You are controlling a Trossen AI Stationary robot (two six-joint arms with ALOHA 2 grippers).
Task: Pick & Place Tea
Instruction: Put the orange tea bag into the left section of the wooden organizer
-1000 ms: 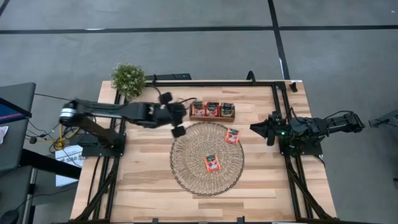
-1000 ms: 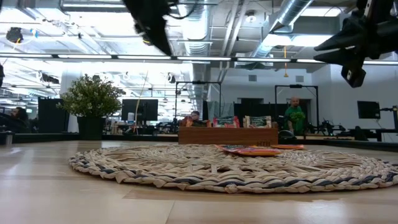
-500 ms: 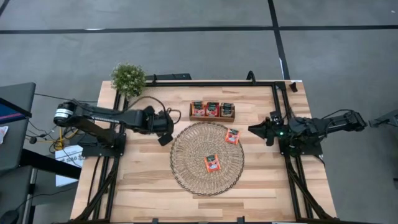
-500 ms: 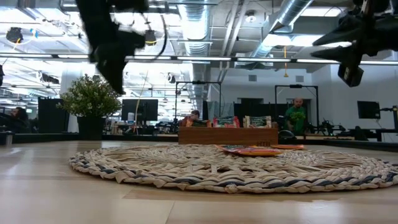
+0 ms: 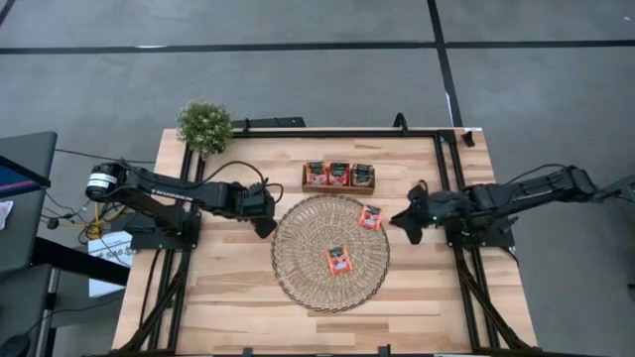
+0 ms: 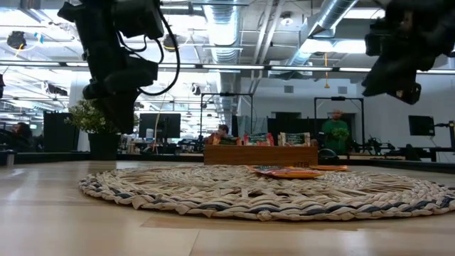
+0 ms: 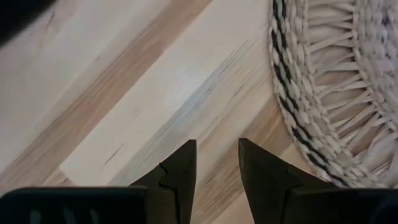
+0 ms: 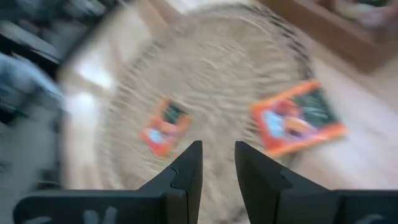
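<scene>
My left hand (image 5: 266,224) has pulled back from the small brown wooden tray (image 5: 338,186) to the table beside the round woven straw mat (image 5: 330,252), fingers slightly apart, empty. My right hand (image 5: 407,223) has moved in toward the mat's right edge, parted and empty, facing two flat red-orange tea sachets (image 5: 370,216) lying there, so that pick looks next.

2 red-orange tea sachets (image 5: 339,260) flat on woven mat (image 5: 298,268), one centre, one (image 5: 371,216) near far-right edge. More sachets (image 5: 339,174) upright in wooden tray (image 5: 338,186) behind mat.
</scene>
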